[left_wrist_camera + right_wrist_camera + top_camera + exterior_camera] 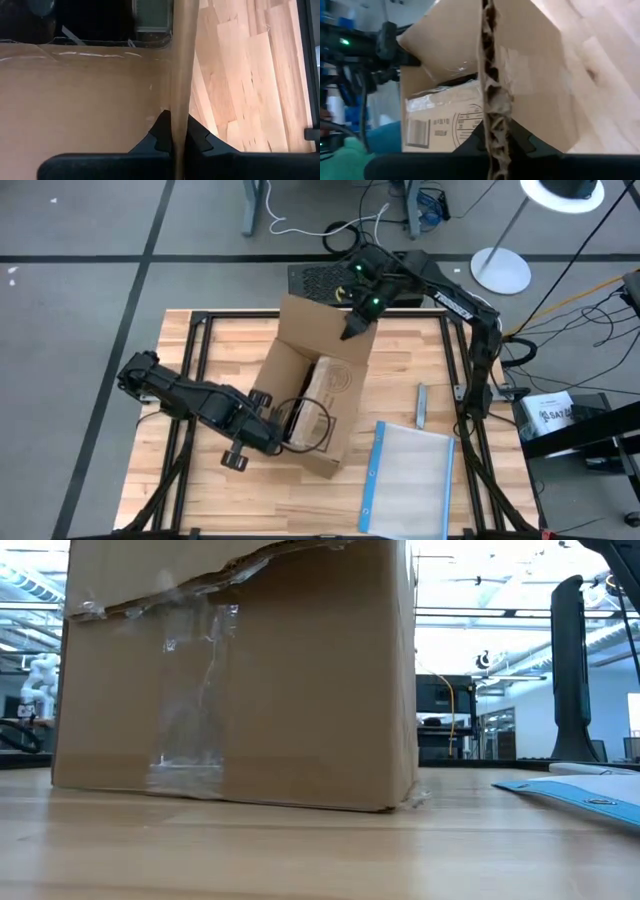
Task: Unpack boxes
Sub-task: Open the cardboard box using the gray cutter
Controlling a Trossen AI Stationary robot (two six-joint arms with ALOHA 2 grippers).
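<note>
While both arms grip its cardboard, the brown corrugated box (318,395) sits open at the centre of the high view on the wooden table (205,480), one flap spread toward the upper middle of the frame. In the low view the box (235,675) fills the left and centre of the picture, standing on the tabletop, a strip of clear tape running down its near face. Printed marks show on a top flap still folded over its opening in the right wrist view.

The right gripper (352,330), reaching in from the upper right of the high view, is clamped on the raised flap at the box's far edge; the right wrist view shows the flap's corrugated edge pinched between the dark fingers (520,137). The left gripper (283,430), coming from the left of the high view, is closed on the box's near wall, and the left wrist view shows a thin cardboard edge squeezed between its fingers (161,131).

A clear plastic pouch with a blue edge (408,478) lies flat at the lower right of the table, apart from the box. A black grille-topped unit (318,280) sits beyond the table's far edge.
</note>
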